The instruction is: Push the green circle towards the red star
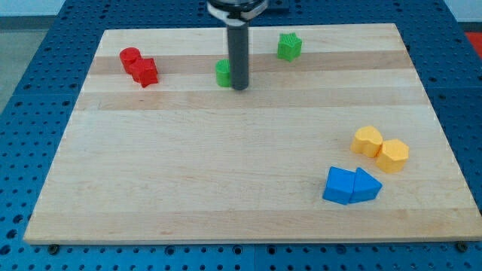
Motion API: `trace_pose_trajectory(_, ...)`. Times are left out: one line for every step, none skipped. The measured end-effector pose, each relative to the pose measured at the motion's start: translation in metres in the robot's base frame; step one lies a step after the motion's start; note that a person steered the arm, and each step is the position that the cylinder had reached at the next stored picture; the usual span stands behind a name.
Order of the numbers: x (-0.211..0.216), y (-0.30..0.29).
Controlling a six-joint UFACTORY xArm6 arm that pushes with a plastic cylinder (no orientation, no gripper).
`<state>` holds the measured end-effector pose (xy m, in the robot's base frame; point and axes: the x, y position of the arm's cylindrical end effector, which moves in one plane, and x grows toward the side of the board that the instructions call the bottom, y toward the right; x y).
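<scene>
Nearest the view's bottom, right side: two blue blocks touching — a blue cube (pixel 340 185) and a blue triangular block (pixel 367 185) on its right. Just above them, two yellow blocks touching, shapes hard to call: one yellow block (pixel 367 140), a second yellow block (pixel 393 154) right of it. The wooden board (pixel 226 181) sits on a blue perforated table (pixel 30 90). Farther up, the green circle (pixel 223 73) stands in the upper middle, my tip (pixel 239 87) touching or just beside its right side. The effector is a plain rod — no jaws, nothing to spread or pinch. Upper left: the red star (pixel 145 72) touches a red cylinder (pixel 130 58), well apart from the green circle. Farthest, near the top edge: a green star (pixel 289 47).
</scene>
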<state>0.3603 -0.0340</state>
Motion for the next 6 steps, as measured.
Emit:
trace_pose_trajectory(0.012, -0.033)
trace_pose_trajectory(0.015, -0.067)
trace_pose_trajectory(0.033, -0.034)
trace_pose_trajectory(0.023, 0.044)
trace_pose_trajectory(0.003, 0.096)
trace_pose_trajectory(-0.010, 0.077)
